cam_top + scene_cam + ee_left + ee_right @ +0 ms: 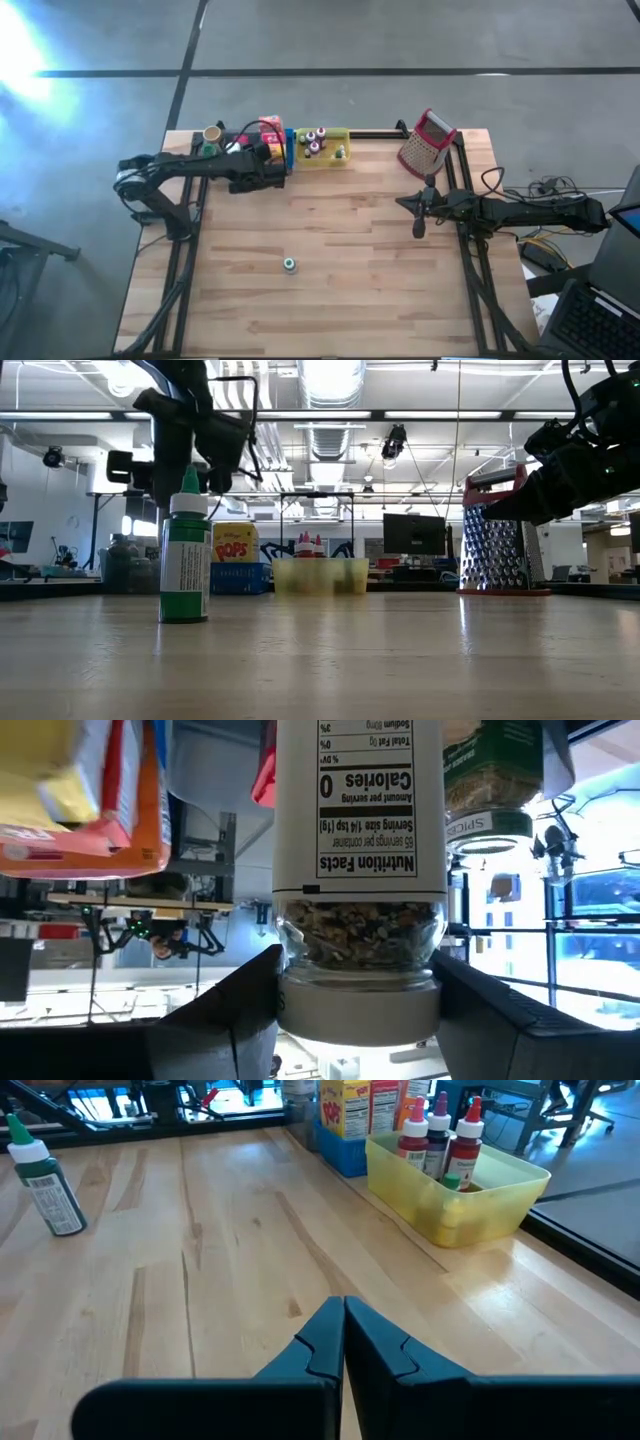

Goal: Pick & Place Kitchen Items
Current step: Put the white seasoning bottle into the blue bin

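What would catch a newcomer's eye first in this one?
Probably the lone green bottle, standing upright on the bare middle of the wooden table, far from everything else. Next, the left tool at the far-left trays, its fingers either side of a spice jar with a nutrition label. The metal grater stands at the far right, near the shut right tool.

Bright, even overhead lighting. In the high view, strong white glare washes the floor [30, 45] at the upper left corner; the table [330, 260] is evenly lit, with faint shadows under the arms. In the low view, ceiling lights [330, 380] bloom white, the near tabletop is blurred, and the green bottle [186, 550] is backlit. In the left wrist view, the spice jar [360, 870] is sharp and the background overexposed.
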